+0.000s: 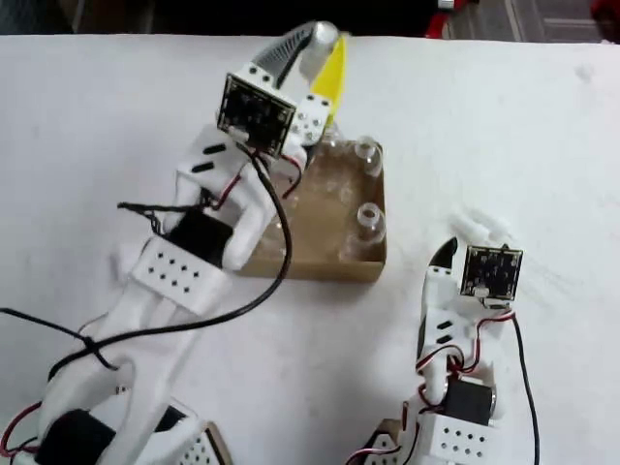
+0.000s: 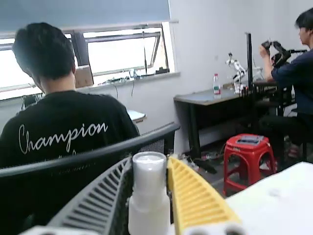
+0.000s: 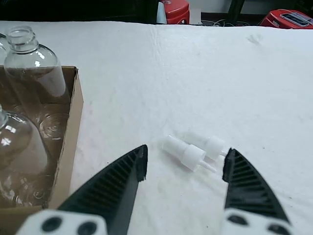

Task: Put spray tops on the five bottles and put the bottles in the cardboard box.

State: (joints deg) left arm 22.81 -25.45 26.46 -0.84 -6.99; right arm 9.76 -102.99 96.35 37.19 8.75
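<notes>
My left gripper (image 1: 325, 46) is raised above the far edge of the cardboard box (image 1: 320, 266), its grey and yellow fingers shut on a white spray top (image 2: 148, 183). Clear uncapped bottles (image 1: 369, 217) stand inside the box, two of them along its right wall; in the right wrist view one bottle (image 3: 34, 63) stands at the far corner of the box (image 3: 68, 142). Two white spray tops (image 3: 188, 152) lie side by side on the table, just right of the box. My right gripper (image 3: 186, 152) hangs open right in front of them, black fingers spread; the high view shows this gripper (image 1: 457, 250) next to the tops (image 1: 481, 228).
A white cloth covers the table (image 1: 504, 116), with bare room right of and behind the box. In the left wrist view, a seated person (image 2: 58, 122) and a red stool (image 2: 249, 152) are in the room behind, away from the table.
</notes>
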